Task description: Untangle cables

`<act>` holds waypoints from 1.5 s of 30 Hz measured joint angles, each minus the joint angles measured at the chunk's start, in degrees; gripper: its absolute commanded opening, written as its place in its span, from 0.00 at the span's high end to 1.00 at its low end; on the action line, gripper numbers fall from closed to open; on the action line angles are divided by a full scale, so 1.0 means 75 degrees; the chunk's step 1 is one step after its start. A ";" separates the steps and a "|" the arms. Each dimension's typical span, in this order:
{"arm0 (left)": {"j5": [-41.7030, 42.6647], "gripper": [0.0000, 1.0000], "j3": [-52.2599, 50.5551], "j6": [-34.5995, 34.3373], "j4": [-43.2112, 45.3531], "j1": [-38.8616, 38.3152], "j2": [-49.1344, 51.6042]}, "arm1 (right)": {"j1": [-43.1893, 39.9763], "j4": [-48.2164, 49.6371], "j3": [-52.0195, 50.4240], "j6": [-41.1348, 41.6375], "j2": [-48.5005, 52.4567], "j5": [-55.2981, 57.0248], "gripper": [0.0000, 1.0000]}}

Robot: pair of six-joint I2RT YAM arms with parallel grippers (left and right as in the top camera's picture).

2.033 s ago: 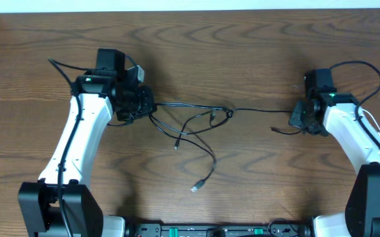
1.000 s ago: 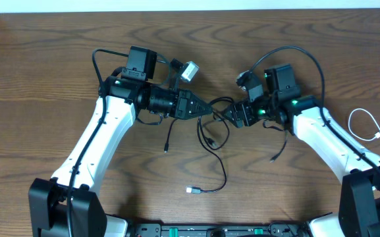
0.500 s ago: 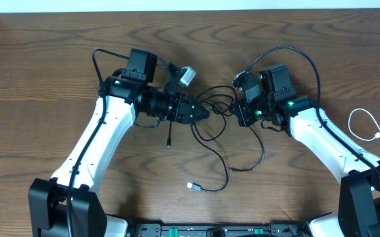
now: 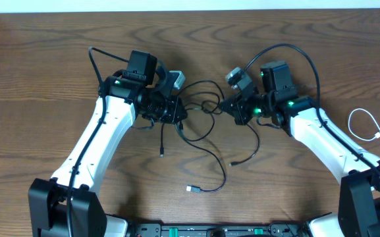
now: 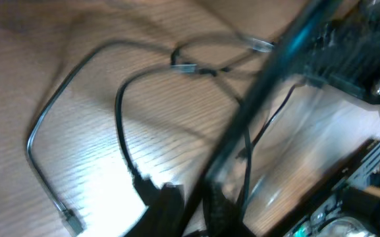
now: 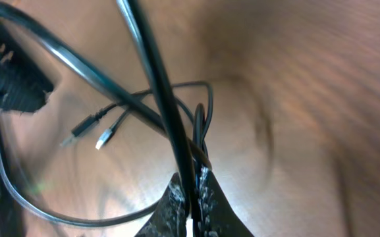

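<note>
A tangle of thin black cables [image 4: 203, 109] lies on the wooden table between my two grippers. My left gripper [image 4: 178, 112] is closing on one black strand, which runs slantwise between its fingers [image 5: 170, 209] in the blurred left wrist view. My right gripper [image 4: 229, 105] is shut on another black strand [image 6: 166, 112], pinched at the fingertips [image 6: 203, 197]. Loose plug ends lie at the left [image 4: 161, 153], near the front [image 4: 191, 189] and at the right [image 4: 234, 162]. A white cable [image 4: 366, 125] lies apart at the right edge.
Thicker black arm wires arch over each wrist [image 4: 288, 49]. The arm bases stand at the front corners [image 4: 64, 204]. The table's back edge [image 4: 190, 9] meets a white strip.
Both arms came in from wide apart to the tangle. In the last half second my left gripper drew back left and is closing on a strand; the loose ends shifted.
</note>
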 measured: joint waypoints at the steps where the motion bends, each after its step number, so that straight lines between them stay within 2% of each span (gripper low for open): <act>1: -0.0026 0.92 0.0003 0.0003 -0.0032 -0.0003 0.0000 | -0.0029 0.0096 0.0000 0.0210 0.0000 0.0114 0.99; 6: -0.0047 0.92 0.0003 0.0000 -0.0195 -0.0003 0.0000 | -0.0178 0.0525 0.0000 0.0941 0.0000 0.0146 0.99; 11: 0.0443 0.93 0.0003 0.0061 -0.0417 -0.0003 0.0000 | -0.0175 -0.0015 0.0000 0.1842 0.0000 0.0921 0.99; 14: 0.1102 0.92 0.0000 0.0251 -0.0452 -0.0003 0.0000 | -0.0175 -0.0813 -0.0006 0.2678 0.0000 0.2124 0.83; 17: 0.1716 0.92 0.0003 0.0478 -0.0495 -0.0003 0.0000 | -0.0198 -0.1154 -0.0015 0.3188 0.0000 0.3048 0.81; 19: 0.2224 0.93 0.0000 0.0694 -0.0519 -0.0003 0.0000 | -0.0204 -0.1314 -0.0015 0.3404 0.0000 0.3488 0.85; 22: 0.2865 0.92 0.0003 0.1011 -0.0516 -0.0003 0.0000 | -0.0204 -0.1647 -0.0015 0.3593 0.0000 0.4068 0.85; 25: 0.3276 0.92 0.0000 0.1198 -0.0463 -0.0003 0.0000 | -0.0204 -0.1714 -0.0015 0.3675 0.0000 0.4328 0.73; 29: 0.3585 0.92 0.0000 0.1256 -0.0245 -0.0003 0.0000 | -0.0207 -0.1597 -0.0015 0.2836 0.0000 0.3223 0.51; 34: 0.4357 0.92 0.0000 0.1160 0.0702 -0.0003 0.0000 | -0.0157 -0.1644 -0.0015 0.1784 0.0000 0.1137 0.48; 38: 0.5161 0.92 0.0000 0.0761 0.1664 -0.0003 0.0000 | 0.0050 -0.1617 -0.0015 0.1626 0.0000 0.0428 0.41; 41: 0.5441 0.92 0.0000 0.0344 0.2092 -0.0003 0.0000 | 0.0256 -0.1553 -0.0012 0.1778 0.0000 0.0187 0.42; 42: 0.5502 0.92 0.0000 0.0210 0.2200 -0.0003 0.0000 | 0.0329 -0.1533 -0.0012 0.1862 0.0000 0.0154 0.47; 45: 0.5622 0.92 0.0000 -0.0070 0.2349 -0.0003 0.0000 | 0.0513 -0.1527 -0.0012 0.2119 0.0000 0.0233 0.78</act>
